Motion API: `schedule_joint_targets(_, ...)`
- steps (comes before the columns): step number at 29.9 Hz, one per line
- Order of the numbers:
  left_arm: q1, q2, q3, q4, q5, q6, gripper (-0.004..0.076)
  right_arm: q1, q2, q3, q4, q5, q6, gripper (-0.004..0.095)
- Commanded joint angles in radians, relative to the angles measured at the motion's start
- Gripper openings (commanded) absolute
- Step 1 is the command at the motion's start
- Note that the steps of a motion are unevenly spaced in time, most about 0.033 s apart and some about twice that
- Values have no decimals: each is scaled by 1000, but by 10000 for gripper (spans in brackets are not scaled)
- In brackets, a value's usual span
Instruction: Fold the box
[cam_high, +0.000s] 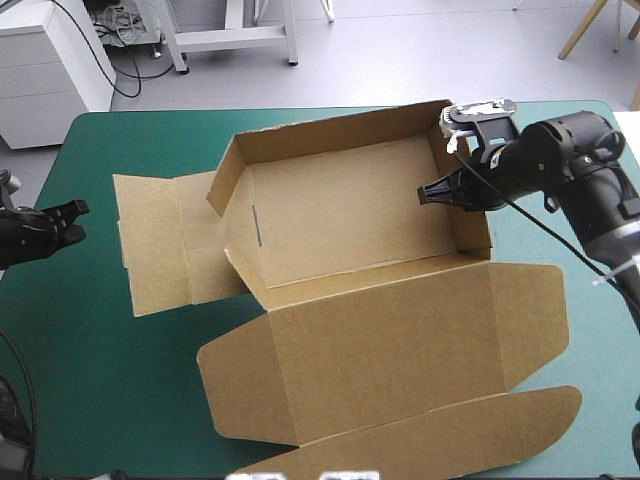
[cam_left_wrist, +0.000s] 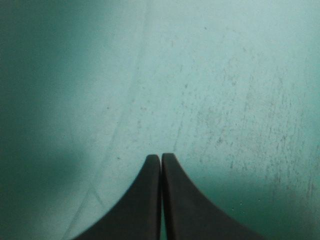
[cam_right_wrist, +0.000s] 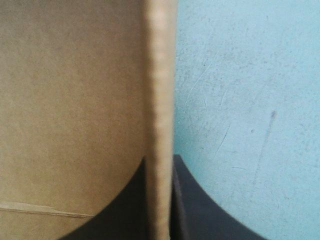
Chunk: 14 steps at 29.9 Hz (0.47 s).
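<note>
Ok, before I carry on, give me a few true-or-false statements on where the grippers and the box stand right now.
1. The right gripper is shut on the right end wall of the box. True.
2. The left gripper holds the left end flap. False: it is shut on nothing, over the bare teal-green cover, apart from the box.
3. The lid lies flat toward the table's near edge. True.
4. The far wall lies flat on the table. False: it stands raised.
5. The left end flap lies spread out on the cover. True.
</note>
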<state>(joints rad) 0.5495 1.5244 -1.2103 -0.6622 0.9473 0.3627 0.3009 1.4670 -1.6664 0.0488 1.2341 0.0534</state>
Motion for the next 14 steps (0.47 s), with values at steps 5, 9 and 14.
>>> schedule_joint_targets(5, 1, -41, -25, -36, 3, 71, -6, -4, -76, -33, 28, -77, -21, 0)
schedule_joint_targets(9, 1, -41, -25, -36, 4, 95, 105, -4, -74, -33, 52, -115, -38, 0)
schedule_joint_targets(14, 1, -39, -25, -45, 24, 94, 510, -4, -67, -33, 90, -150, -64, 0)
